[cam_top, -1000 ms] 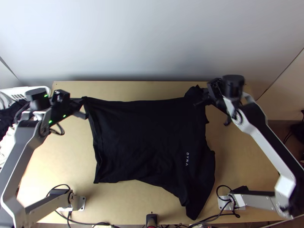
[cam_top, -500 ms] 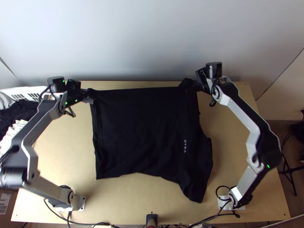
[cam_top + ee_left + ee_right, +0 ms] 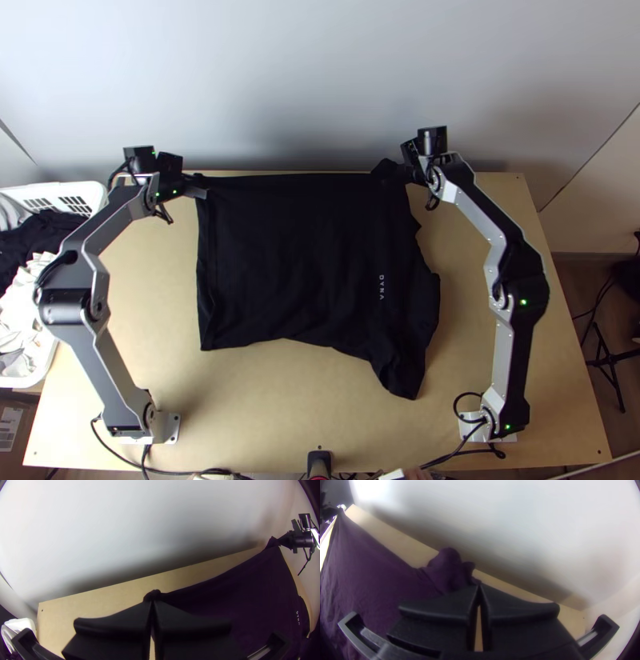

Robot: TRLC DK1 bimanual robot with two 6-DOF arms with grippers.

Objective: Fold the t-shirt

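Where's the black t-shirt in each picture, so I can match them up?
Top view: the black t-shirt is in the middle, its far corners at the left hand and right hand.
Left wrist view: lower right, running from the fingertips to the other hand.
Right wrist view: the left side, running from the fingertips toward the upper left.
Shared landmark: the wooden table's far edge, against the pale wall.

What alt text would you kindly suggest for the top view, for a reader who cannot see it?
A black t-shirt is spread over a light wooden table, its far edge stretched between a robot's left tool and right tool, its near edge uneven. Small white lettering marks its right side; a white basket of clothes stands at the left.
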